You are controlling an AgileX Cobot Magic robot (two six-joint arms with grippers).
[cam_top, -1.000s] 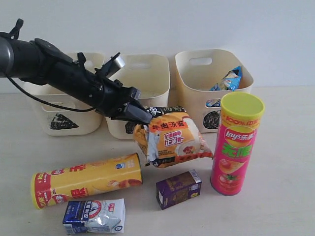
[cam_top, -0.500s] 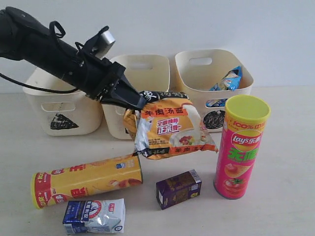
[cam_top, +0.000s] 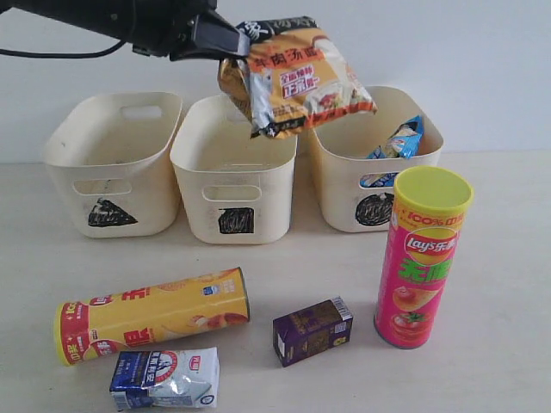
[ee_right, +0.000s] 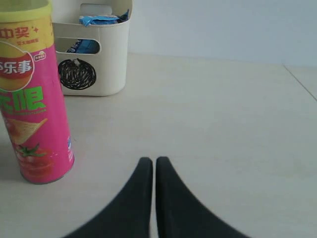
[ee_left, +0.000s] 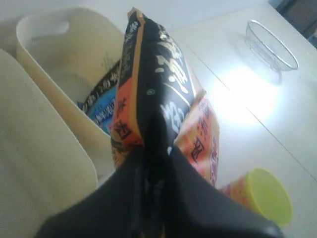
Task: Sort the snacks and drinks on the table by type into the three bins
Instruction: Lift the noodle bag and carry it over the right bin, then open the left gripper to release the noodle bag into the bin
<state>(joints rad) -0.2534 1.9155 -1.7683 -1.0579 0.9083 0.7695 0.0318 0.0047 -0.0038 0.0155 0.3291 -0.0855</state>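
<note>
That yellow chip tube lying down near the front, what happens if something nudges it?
The yellow tube lies on its side on the smooth table, so a nudge across it would probably set it rolling. It looks like a stiff round can, so it should keep its shape in a grip. Its glossy skin may be slippery.

The circle bin [cam_top: 336,200] hides most of the blue bag [cam_top: 403,138]. The exterior view's edge cuts off the left arm [cam_top: 95,17]; the right wrist view's edge crops the pink tube [ee_right: 32,109].
</note>
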